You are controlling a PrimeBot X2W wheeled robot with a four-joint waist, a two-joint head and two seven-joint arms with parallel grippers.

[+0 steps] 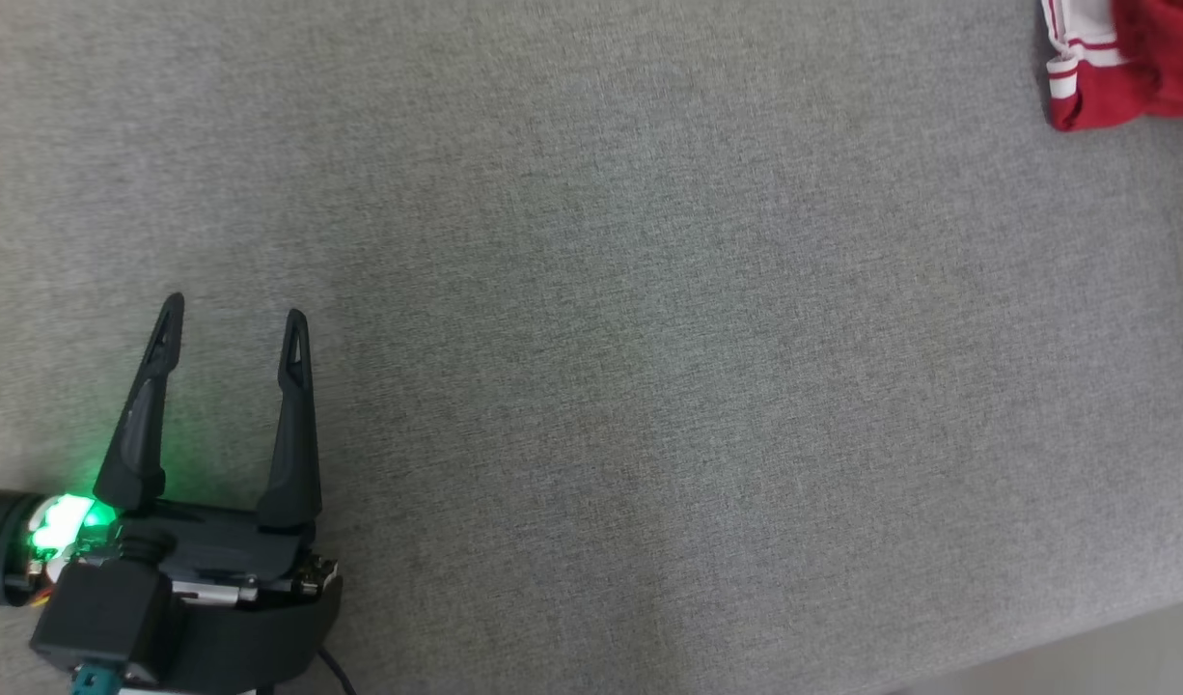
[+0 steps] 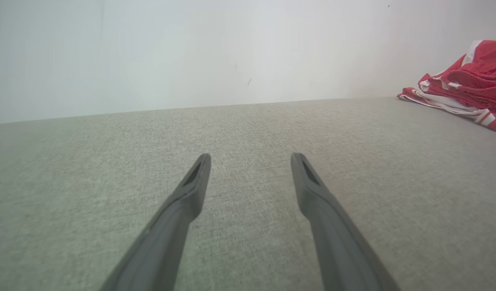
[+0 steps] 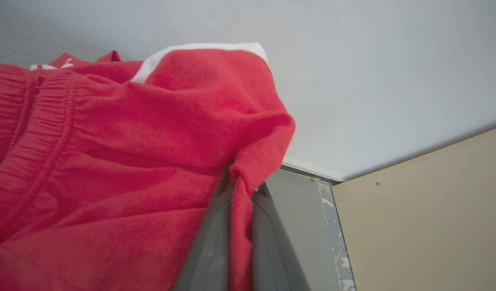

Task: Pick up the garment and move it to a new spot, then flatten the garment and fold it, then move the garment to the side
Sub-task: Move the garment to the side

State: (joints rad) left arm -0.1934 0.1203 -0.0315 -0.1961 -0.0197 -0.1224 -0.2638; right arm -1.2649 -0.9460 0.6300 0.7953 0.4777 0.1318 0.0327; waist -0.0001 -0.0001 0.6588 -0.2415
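Grey fabric surface [image 1: 649, 338] lies bare under the left gripper [image 1: 234, 307], its fingers [image 1: 290, 434] spread wide and empty, while the right gripper [image 3: 244, 182] clamps a fold of the red garment [image 3: 110, 161] at the far right edge, apparently to lift it.

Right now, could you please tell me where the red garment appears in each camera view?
Head view: garment top right, on the grey surface.
Left wrist view: far right, on that surface.
Right wrist view: left and centre, pinched by the right gripper.
Shared landmark: its white trim.
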